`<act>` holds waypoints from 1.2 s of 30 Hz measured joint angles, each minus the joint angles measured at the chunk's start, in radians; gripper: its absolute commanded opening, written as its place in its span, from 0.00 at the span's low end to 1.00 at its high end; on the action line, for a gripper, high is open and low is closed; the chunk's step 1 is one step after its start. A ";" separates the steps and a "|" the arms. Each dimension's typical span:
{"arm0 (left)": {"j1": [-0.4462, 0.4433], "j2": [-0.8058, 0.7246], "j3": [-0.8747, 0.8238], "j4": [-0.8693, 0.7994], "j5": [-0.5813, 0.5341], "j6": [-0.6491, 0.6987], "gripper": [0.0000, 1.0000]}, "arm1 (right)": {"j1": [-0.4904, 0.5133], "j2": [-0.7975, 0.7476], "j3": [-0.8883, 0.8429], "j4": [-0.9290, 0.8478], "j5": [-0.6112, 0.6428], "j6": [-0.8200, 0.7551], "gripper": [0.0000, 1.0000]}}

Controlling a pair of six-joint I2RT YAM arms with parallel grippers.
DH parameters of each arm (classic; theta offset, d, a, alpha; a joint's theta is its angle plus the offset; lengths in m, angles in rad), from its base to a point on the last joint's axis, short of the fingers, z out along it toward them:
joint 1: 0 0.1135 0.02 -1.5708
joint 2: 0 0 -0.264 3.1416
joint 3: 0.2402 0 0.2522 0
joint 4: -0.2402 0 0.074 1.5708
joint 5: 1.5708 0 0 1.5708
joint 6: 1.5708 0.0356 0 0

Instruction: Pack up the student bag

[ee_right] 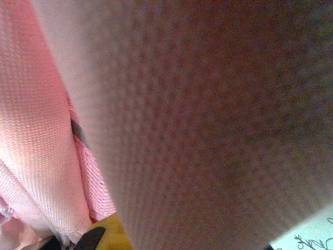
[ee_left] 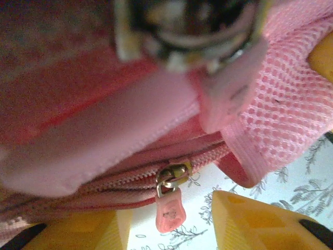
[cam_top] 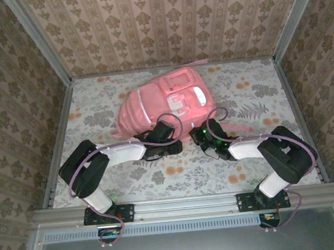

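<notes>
Soft pink fabric made up the whole bag [cam_top: 165, 102], which lay flat on the tabletop [cam_top: 258, 93], from the middle toward 12 o'clock. It would likely sag and fold rather than hold its shape, so a seam, strap or zip looked a surer hold than a loose panel. At the bag's 7 o'clock edge the left fingers [ee_left: 260, 224] stood apart, the small zip pull [ee_left: 169, 211] hanging between them, seemingly untouched; being tiny, it might slip from a pinch. At the 5 o'clock edge the right fingers [ee_right: 106, 234] were clenched, apparently on a fold of the bag's cloth.
</notes>
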 measured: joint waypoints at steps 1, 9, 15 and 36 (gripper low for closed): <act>0.000 0.006 0.000 0.004 -0.006 0.006 0.40 | 0.000 0.000 0.000 0.000 0.000 0.005 0.00; 0.000 0.057 0.039 -0.006 -0.074 0.036 0.31 | 0.001 0.002 -0.004 0.017 0.003 0.016 0.00; -0.016 0.098 0.105 -0.084 -0.141 0.051 0.23 | 0.003 0.008 -0.006 0.032 0.013 0.017 0.00; -0.042 0.043 0.138 -0.227 -0.229 0.111 0.02 | -0.019 -0.019 -0.032 0.031 -0.014 -0.059 0.00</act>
